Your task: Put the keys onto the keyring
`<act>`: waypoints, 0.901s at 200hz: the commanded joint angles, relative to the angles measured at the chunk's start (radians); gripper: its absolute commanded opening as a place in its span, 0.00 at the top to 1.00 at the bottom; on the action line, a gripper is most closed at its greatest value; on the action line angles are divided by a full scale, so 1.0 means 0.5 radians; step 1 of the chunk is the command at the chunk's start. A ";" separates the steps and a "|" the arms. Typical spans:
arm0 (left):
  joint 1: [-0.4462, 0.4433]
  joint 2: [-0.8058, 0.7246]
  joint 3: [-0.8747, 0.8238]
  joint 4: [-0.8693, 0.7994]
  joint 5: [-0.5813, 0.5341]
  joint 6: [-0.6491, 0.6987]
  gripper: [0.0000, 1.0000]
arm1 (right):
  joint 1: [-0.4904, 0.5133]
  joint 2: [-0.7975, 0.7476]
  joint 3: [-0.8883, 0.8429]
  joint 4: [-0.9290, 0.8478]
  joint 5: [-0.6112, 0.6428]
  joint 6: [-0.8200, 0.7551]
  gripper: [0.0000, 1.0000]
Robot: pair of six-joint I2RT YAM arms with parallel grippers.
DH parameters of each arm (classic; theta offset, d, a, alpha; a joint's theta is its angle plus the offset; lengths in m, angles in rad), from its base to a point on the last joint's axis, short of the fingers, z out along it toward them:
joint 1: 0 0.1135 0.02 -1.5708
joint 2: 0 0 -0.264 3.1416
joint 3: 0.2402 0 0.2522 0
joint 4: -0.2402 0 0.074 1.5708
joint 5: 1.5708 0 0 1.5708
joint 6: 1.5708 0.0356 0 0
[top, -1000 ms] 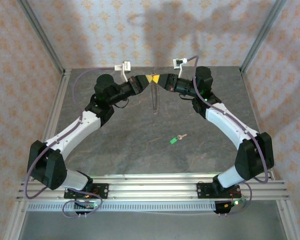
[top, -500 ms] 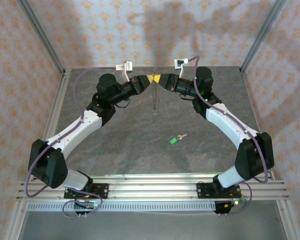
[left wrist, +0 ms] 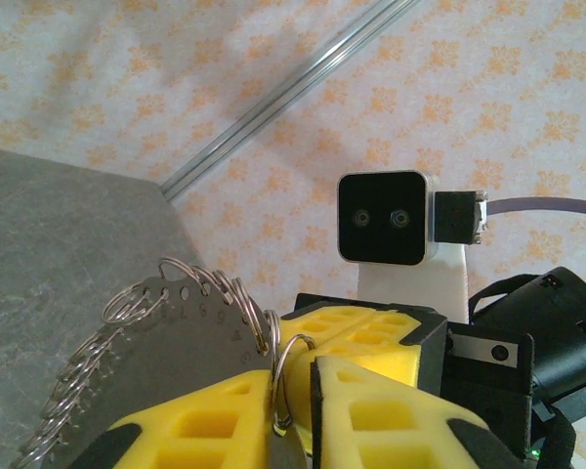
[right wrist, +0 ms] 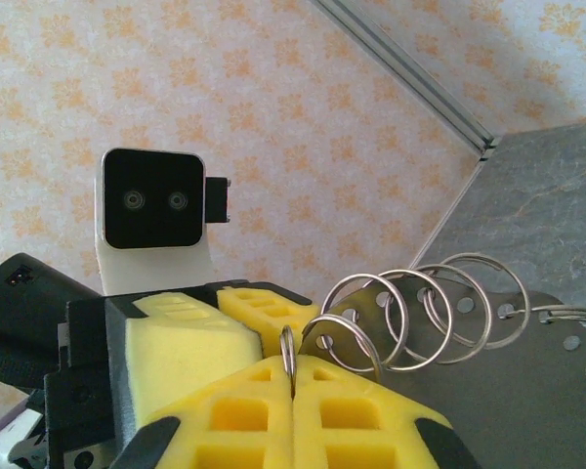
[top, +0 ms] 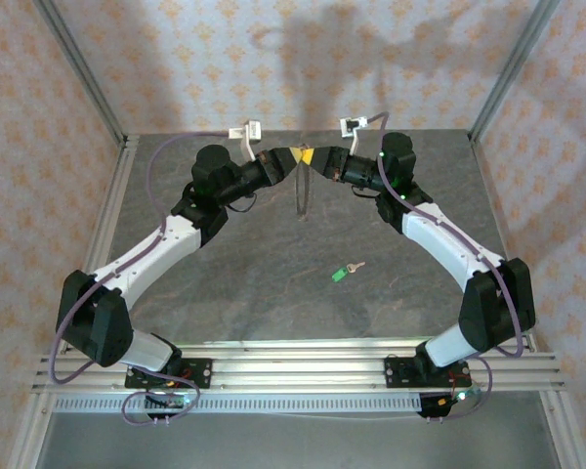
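We find the key [top: 347, 271] lying flat on the counter [top: 254, 293], right of centre. Its long axis runs from near-left to far-right. The green head sits at the near-left end and the silvery blade points far-right. It lies on the near side of both tools, well apart from them.

The left tool [top: 291, 156] and right tool [top: 313, 156] meet tip to tip over the far middle of the counter. The keyring [top: 302, 195] hangs beneath that meeting point. From above it is edge-on, a thin line running toward the near side. From the wrists we see it as a flat grey plate with small wire rings [right wrist: 425, 303] along its rim.

The right tool is fully closed, its yellow pads pinching one of those rings. The left tool is nearly closed, with the plate's edge and a ring caught between its pads.
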 commanded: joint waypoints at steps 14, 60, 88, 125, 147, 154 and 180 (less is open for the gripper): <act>-0.112 0.025 0.095 0.058 0.096 0.098 1.00 | 0.046 -0.035 -0.035 0.036 -0.090 -0.038 1.00; -0.116 0.006 0.001 0.019 -0.026 0.166 1.00 | 0.030 -0.053 -0.022 -0.177 0.025 -0.119 0.85; -0.112 -0.032 -0.084 0.006 -0.135 0.224 1.00 | -0.034 -0.125 -0.048 -0.300 0.214 -0.093 0.61; -0.103 -0.051 -0.167 0.003 -0.187 0.275 1.00 | -0.151 -0.266 -0.137 -0.279 0.411 0.042 0.52; -0.102 -0.046 -0.183 -0.012 -0.179 0.315 1.00 | -0.170 -0.351 -0.117 -0.386 0.606 0.071 0.50; -0.102 -0.045 -0.189 -0.018 -0.176 0.330 1.00 | -0.171 -0.369 -0.095 -0.425 0.657 0.079 0.49; -0.103 -0.035 -0.192 -0.060 -0.120 0.401 1.00 | -0.171 -0.404 0.031 -0.592 0.798 0.130 0.48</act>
